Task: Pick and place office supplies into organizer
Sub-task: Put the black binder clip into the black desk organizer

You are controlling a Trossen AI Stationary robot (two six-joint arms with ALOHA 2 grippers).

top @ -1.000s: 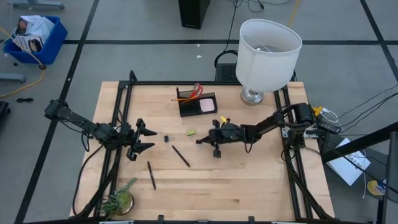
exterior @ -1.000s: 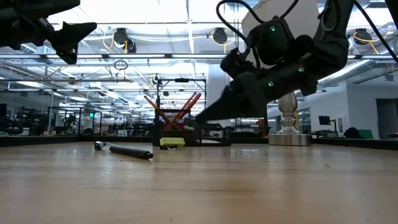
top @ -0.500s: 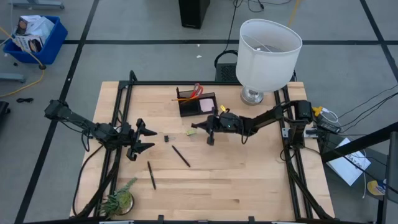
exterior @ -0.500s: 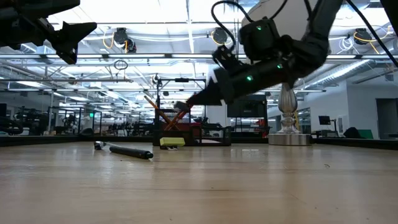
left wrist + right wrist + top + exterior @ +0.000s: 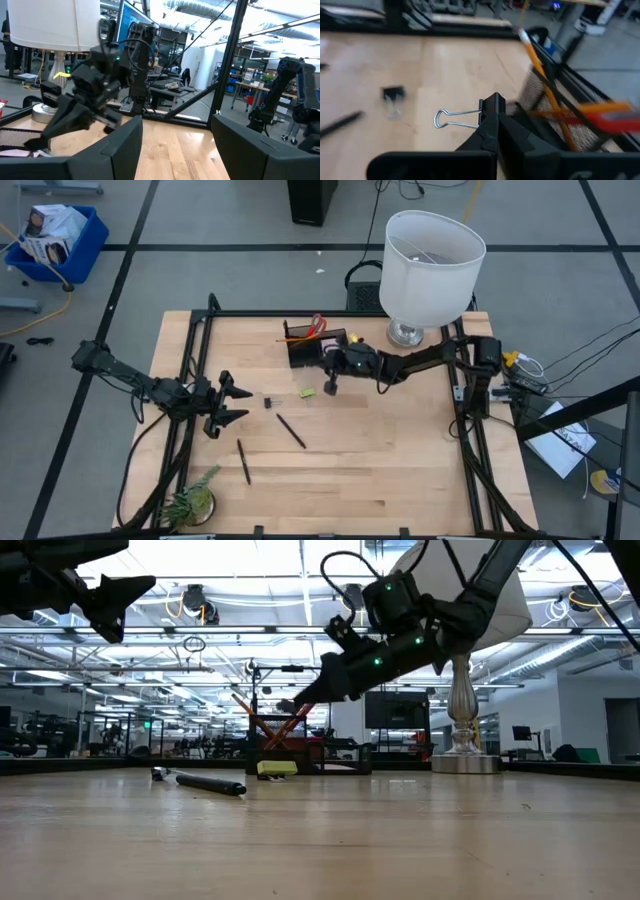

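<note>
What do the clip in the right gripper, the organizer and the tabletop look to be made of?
Binder clip in the shut right gripper: black body, likely painted metal, with bare, shiny wire handles. Organizer: black wire mesh, probably metal, since its wall shows a fine see-through grid. Table: light wood with visible plank seams, matte finish.

Right tool [image 5: 290, 705] raised near organizer [image 5: 300, 755].

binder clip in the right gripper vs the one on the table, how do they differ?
The held binder clip is off the table, pinched in the shut right gripper near the organizer; the loose binder clip lies on the wood, untouched. The held one's wire handle sticks out sideways in the air; the loose one's rests on the table. Both are small, black, with wire handles.
</note>
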